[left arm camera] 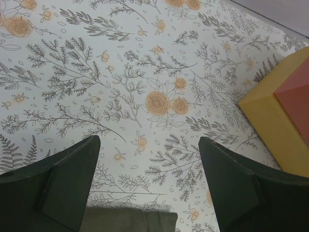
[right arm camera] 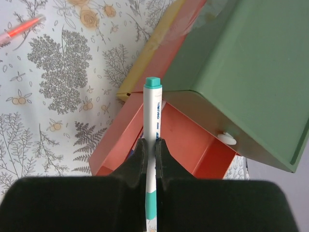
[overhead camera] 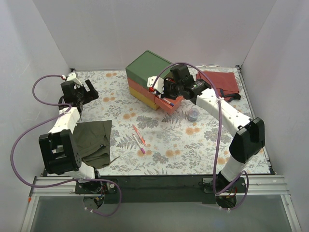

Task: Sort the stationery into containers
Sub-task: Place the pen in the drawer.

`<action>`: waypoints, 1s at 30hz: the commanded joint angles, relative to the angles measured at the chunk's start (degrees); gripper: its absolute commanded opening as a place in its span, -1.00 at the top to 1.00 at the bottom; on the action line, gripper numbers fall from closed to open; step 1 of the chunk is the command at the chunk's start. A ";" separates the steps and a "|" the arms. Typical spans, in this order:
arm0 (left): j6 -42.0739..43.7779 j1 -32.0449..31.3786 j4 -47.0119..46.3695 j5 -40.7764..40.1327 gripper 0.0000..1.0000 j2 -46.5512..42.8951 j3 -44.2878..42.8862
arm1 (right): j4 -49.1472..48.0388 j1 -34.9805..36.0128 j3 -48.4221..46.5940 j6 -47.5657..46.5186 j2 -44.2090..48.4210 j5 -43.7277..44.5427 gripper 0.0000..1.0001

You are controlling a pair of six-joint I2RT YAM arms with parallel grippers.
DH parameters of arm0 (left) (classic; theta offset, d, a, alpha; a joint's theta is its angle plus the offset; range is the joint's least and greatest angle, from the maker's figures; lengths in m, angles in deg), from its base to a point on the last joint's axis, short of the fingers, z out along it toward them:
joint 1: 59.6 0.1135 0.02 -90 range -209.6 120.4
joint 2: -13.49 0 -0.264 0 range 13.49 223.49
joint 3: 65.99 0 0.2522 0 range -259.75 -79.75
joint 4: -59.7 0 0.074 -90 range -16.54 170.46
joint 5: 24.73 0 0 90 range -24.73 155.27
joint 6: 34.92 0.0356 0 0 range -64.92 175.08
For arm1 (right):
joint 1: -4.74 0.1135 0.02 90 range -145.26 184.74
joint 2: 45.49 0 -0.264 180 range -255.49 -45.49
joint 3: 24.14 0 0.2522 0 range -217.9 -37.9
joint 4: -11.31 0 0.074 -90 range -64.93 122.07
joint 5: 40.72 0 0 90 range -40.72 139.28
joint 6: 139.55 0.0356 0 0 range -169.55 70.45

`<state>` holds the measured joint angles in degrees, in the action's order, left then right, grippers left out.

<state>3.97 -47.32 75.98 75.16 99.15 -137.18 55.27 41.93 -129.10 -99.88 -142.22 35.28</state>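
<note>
Above open red drawer (right arm camera: pixel 193 137), we hold white pen (right arm camera: pixel 153 108), right jaws pinching its barrel, teal cap pointing ahead. Step in hand: drop-off. Next we lower and release inside drawer. Left jaws spread, idle, well left of drawer. Two pens (overhead camera: pixel 139 136) wait on counter near drawer.

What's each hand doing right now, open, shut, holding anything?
Left hand: open, holding nothing.
Right hand: shut on a white pen with green cap, above the open red drawer.
</note>
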 commanded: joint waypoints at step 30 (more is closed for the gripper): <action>-1.18 0.82 -0.24 1.71 -0.68 -0.77 -1.11 | -9.51 2.62 14.28 49.91 2.79 -14.92 -0.04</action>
<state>3.45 -46.80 76.01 75.95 99.66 -138.20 50.24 41.58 -122.11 -75.31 -134.83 27.85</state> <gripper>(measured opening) 0.842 0.531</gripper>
